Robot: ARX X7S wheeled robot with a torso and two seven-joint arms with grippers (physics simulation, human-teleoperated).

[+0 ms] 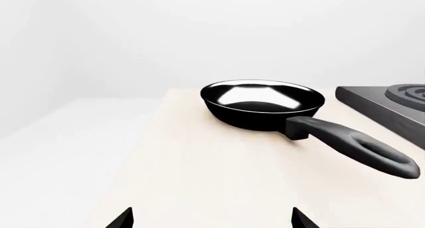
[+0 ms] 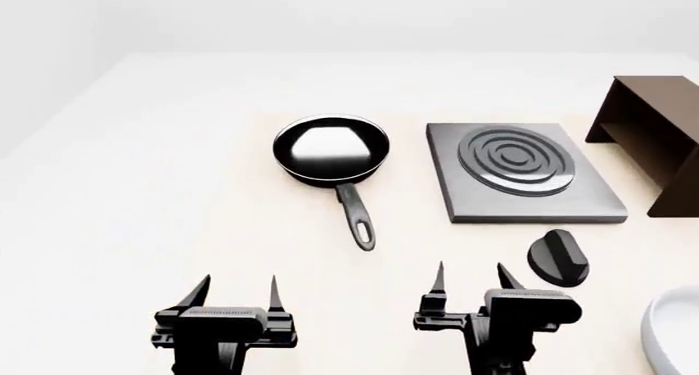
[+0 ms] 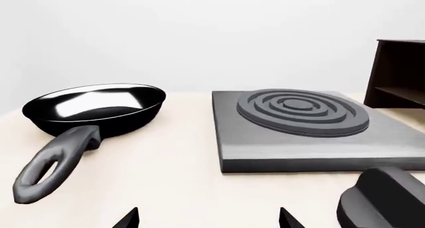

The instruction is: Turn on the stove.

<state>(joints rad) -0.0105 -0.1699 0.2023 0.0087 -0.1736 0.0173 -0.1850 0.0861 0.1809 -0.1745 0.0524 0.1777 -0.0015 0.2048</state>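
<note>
1. The right gripper [image 2: 470, 278] holds its jaws wide apart with nothing between them, low over the pale beige surface [image 2: 131, 187]; the left gripper [image 2: 235, 289] is likewise spread and empty.
2. Just ahead and to the right of the right jaws sits the small round black ridged knob [image 2: 558, 257], apart from them. Its raised grip ridge seems to run diagonally, though the exact line is hard to read.
3. Beyond the knob lies the flat square dark-grey stove slab [image 2: 522, 174] with raised concentric burner rings, separate from the knob and slightly farther forward.
4. The right arm is clearly nearer the knob; the left arm faces the round black frying pan [image 2: 331, 150], whose handle points back between the two arms.
5. The right wrist view shows the knob [image 3: 381, 198] close at one edge, partly cut off (its ridged side is plain there), while the left wrist view shows none of it, only the pan [image 1: 264, 102] and a corner of the stove [image 1: 385, 103].
6. A dark brown wooden box [image 2: 650, 133] stands to the right beyond the stove.
</note>
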